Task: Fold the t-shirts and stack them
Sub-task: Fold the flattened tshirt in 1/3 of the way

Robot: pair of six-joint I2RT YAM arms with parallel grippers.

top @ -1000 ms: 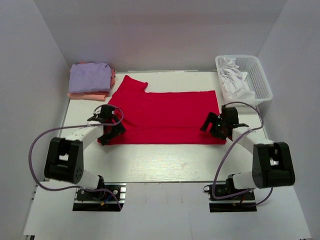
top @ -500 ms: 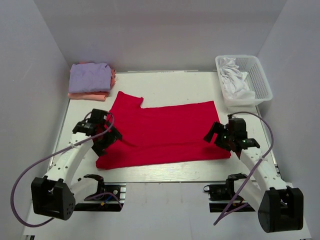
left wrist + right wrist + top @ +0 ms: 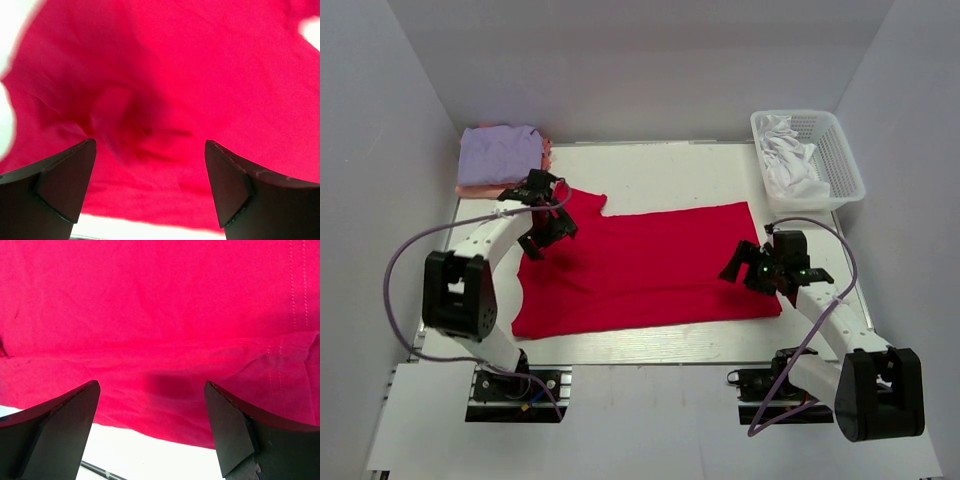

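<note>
Red t-shirt (image 3: 660,255) lay spread left of the basket (image 3: 848,155). Left gripper (image 3: 548,228), spread and empty, had swung to the sleeve farthest from the basket; right gripper (image 3: 745,265), also spread, hovered nearer it, next fold pending.

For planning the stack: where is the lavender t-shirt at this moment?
In the top view, the folded lavender t-shirt lies at the far left corner of the table, on top of the salmon-pink t-shirt, just left of the red t-shirt.
</note>
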